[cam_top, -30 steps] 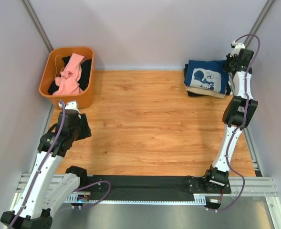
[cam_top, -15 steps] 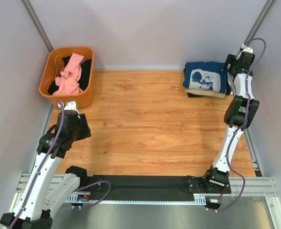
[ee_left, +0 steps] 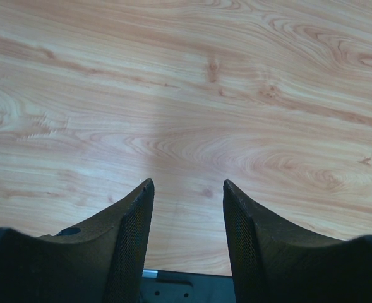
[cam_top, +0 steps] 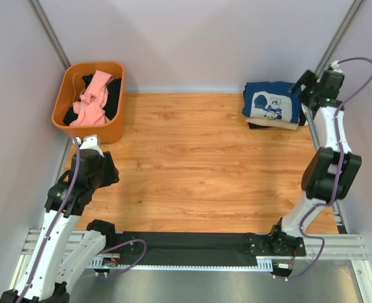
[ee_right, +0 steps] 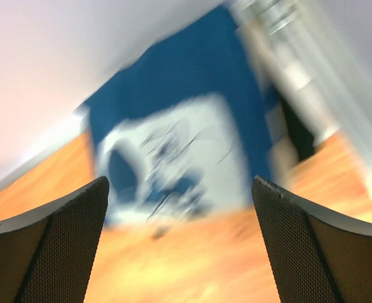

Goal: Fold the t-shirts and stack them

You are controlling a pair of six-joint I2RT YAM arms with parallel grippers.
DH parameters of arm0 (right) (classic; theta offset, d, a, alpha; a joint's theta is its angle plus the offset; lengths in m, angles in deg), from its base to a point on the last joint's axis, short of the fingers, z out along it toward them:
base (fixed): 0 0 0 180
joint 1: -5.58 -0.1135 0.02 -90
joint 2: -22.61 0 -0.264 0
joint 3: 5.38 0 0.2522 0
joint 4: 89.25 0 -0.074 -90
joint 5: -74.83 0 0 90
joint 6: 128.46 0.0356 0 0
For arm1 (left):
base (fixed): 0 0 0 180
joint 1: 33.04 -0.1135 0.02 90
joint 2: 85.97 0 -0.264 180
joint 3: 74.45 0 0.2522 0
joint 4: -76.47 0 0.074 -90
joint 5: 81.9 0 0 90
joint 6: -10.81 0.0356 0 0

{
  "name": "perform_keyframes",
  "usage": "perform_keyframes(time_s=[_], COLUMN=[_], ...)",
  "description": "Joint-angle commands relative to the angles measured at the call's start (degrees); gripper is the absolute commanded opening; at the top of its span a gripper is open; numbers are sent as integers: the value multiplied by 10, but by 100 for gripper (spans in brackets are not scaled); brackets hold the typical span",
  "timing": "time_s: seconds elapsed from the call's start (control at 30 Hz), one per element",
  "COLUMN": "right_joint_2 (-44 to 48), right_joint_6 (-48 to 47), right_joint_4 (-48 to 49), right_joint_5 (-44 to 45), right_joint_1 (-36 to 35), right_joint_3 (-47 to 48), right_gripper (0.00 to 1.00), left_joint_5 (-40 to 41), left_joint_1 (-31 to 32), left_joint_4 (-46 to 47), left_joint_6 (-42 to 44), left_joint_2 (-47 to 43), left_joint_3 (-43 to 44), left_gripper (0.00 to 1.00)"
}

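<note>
A folded navy t-shirt (cam_top: 273, 103) with a pale cartoon print lies on top of a stack at the back right, over a tan t-shirt (cam_top: 282, 124) and a black one (cam_top: 256, 124). My right gripper (cam_top: 299, 84) hovers just right of the stack, open and empty. The right wrist view is blurred: the navy t-shirt (ee_right: 173, 145) lies ahead of my right gripper (ee_right: 180, 182). A pink t-shirt (cam_top: 92, 101) and a black t-shirt (cam_top: 114, 98) are bunched in the orange basket (cam_top: 64, 95). My left gripper (ee_left: 187, 183) is open over bare wood, nothing between its fingers.
The orange basket sits at the back left corner, just beyond my left arm (cam_top: 88, 173). White walls close the back and both sides. A black rail (cam_top: 192, 243) and a metal frame run along the near edge. Wooden tabletop (cam_top: 198, 164) spans the middle.
My right gripper has opened, let go of the navy t-shirt and swung back to the right. The shirt has settled flat on the stack. The left arm shifted only slightly.
</note>
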Motion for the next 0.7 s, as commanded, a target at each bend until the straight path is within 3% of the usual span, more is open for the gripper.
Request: perform_keyframes(time_s=[0.0,0.03,0.13,0.17,0.37,0.47,0.5,0.6,0.67], right_joint_2=[135,188,269,287,443,527,544,599,622], right_joint_6=[90,112,118,118,104,147,160,198,216], right_joint_4=[67,108,142,142,128,184,199,213,209], right_joint_5=[-81,-101,-124,-125,-95,-74,-72,-50,9], right_joint_1=[-79,-97,-185,-254,-460,-538,-555,-622,-673], right_joint_3=[-172,-251,-347,-396,-539,-654,-681,-757,-802], right_gripper=[95,95,95,95,91,93,93,93,93], left_joint_5=[-7,-6,-9,-9,-17,-28,-24,-20,-17], left_joint_1=[0,-1,0,-1,0,0,0,0,0], left_joint_4=[12,11,13,14,20,26,29,29,26], left_joint_6=[5,6,8,9,13,17,16,15,15], left_joint_2=[-13,-15,-30,-37,-80,-99,-104,-98,-92], left_joint_3=[5,7,7,6,2,-1,-3,-4,-2], left_gripper=[55,54,54,54,57,85,99,100,100])
